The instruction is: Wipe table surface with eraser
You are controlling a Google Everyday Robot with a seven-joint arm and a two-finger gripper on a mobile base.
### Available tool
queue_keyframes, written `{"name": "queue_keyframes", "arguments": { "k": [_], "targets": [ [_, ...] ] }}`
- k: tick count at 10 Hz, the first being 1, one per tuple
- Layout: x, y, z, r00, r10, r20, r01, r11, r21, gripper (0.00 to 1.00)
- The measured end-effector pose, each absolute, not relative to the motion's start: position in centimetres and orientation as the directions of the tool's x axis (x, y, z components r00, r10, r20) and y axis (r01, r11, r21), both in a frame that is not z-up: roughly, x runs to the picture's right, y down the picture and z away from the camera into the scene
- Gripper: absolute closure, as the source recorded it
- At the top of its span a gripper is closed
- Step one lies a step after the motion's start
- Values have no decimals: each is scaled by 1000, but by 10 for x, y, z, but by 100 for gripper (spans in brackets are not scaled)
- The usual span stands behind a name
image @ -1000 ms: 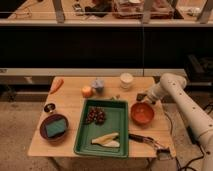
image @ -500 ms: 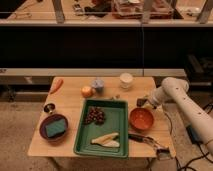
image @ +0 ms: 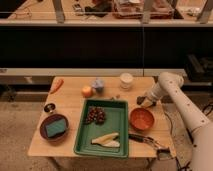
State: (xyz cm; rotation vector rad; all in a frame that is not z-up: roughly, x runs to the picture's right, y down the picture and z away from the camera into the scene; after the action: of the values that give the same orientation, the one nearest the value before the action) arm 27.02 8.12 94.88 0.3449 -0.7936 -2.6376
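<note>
The light tan wooden tabletop [image: 70, 100] fills the middle of the camera view. My gripper [image: 142, 101] is low over its right side, just behind the red bowl [image: 142, 119], with the white arm [image: 172, 95] reaching in from the right. A small dark shape sits at the gripper's tip, close to the wood. I cannot tell whether it is the eraser or part of the gripper.
A green tray [image: 118, 120] holds dark grapes [image: 96, 115] and pale food pieces [image: 106, 140]. A dark bowl with a green pad [image: 54, 127] stands front left. A carrot [image: 56, 85], orange [image: 87, 91], grey cup [image: 98, 85], white cup [image: 126, 80] and black-handled tool [image: 145, 139] are also here.
The arm has shifted a little. The gripper stays behind the red bowl, now slightly lower and further left.
</note>
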Motion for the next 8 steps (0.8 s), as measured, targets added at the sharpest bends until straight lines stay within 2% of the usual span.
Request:
{"name": "queue_keyframes", "arguments": {
  "k": [4,8],
  "targets": [
    [279,42,967,-894,-440,-87,323,-766,555,100],
    [250,3,971,-903,-417,-108,296,-783,548,100]
  ]
}}
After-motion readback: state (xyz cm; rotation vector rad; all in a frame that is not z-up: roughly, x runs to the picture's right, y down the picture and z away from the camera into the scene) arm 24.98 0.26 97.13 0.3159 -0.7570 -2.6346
